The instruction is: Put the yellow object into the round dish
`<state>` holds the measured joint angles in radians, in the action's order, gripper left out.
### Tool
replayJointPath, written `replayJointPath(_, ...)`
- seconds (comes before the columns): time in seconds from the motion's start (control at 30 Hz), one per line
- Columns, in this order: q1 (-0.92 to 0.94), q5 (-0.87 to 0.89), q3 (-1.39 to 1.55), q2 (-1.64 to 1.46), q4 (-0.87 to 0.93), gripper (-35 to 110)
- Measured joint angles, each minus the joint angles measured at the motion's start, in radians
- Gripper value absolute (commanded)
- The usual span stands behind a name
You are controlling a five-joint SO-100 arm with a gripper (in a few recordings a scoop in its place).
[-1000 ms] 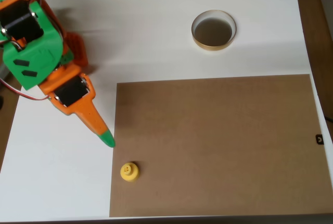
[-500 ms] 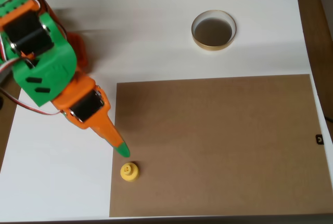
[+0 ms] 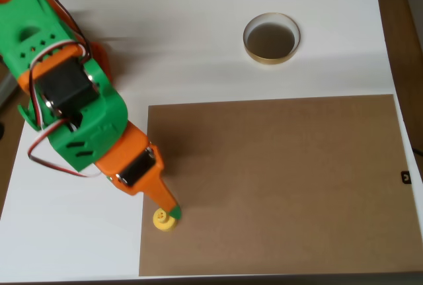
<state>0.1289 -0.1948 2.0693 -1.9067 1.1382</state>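
One small yellow object [image 3: 162, 219] sits at the brown mat's [image 3: 277, 179] near-left edge, gripper [image 3: 173, 215] tip just above it, opening unreadable. It is likely light, rigid, slippery plastic; best pinched at its knob.

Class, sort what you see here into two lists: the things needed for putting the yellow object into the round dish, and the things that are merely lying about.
Needed for the job:
yellow object
round dish
gripper

Merely lying about:
brown board
small black item at the board's right edge
white table
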Motion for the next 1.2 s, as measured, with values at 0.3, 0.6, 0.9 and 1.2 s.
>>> replayJointPath(0.3, 0.015, -0.006, -0.195, 0.265, 0.043, 27)
replayJointPath(0.6, 0.021, -0.012, -0.259, 0.379, 0.043, 26)
replayJointPath(0.9, 0.021, -0.012, -0.259, 0.426, 0.029, 21)
replayJointPath(1.2, 0.041, -0.031, -0.261, 0.446, 0.012, 14)
